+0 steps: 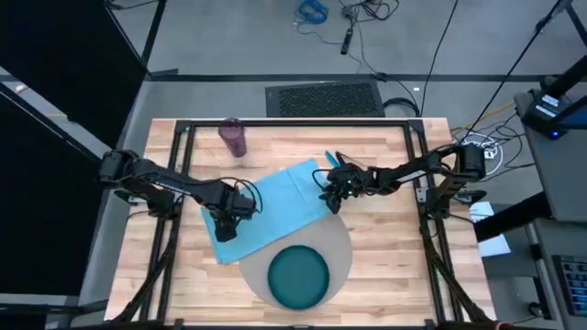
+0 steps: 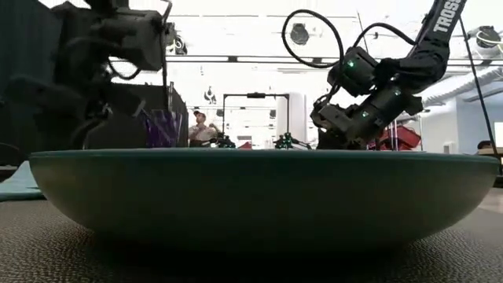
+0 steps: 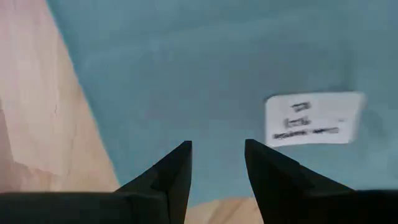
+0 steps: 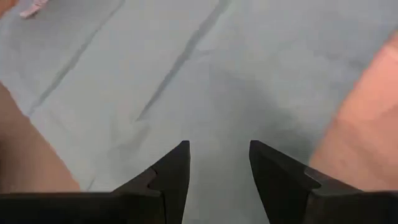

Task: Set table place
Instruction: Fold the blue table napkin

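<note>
The napkin (image 1: 271, 206) lies flat on the table (image 1: 385, 229), overlapping the mat (image 1: 339, 240). It is soft and light; take its edges. Both the left gripper (image 3: 217, 163) and right gripper (image 4: 219, 163) hover open above it.

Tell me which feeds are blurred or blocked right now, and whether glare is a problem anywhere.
Low view: the teal plate fills the foreground and hides most of the table; the room behind is bright and washed out. Left wrist view: the napkin is soft, and the print on its white tag is unreadable. Right wrist view: slightly soft, creases visible. High view: evenly lit, no glare.
</note>
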Tool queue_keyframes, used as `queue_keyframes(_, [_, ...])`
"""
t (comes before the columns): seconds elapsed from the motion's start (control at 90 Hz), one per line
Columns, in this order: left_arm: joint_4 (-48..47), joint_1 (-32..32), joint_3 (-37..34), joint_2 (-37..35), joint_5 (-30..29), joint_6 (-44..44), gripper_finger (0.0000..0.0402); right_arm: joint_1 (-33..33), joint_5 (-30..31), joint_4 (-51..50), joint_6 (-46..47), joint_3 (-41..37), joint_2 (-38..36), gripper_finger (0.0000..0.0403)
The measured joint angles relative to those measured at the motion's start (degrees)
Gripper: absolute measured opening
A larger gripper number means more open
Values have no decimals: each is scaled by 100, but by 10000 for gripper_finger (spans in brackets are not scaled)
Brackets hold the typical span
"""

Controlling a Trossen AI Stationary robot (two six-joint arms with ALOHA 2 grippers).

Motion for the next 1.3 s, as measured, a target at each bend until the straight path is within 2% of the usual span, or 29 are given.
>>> queue_keyframes(0.156, [245, -77, -150, 310, 30, -132, 134, -112, -9, -96, -125, 4, 0, 153])
queue_keyframes(0.556, [584, -355, -135, 381, 168, -401, 134, -873, -31, -40, -654, 153, 184, 153])
queue_keyframes(0.733, [1017, -363, 54, 401, 110, -507, 134, -1042, -388, -89, -955, 838, 769, 153])
queue_keyframes(0.9, [1398, -392, 157, 410, 48, -586, 134, -1035, -428, -477, -1270, 1617, 1239, 153])
queue_keyframes(1.3, [1354, -737, 157, 408, 93, -1070, 134, -1512, -382, -902, -1569, 2785, 1692, 153])
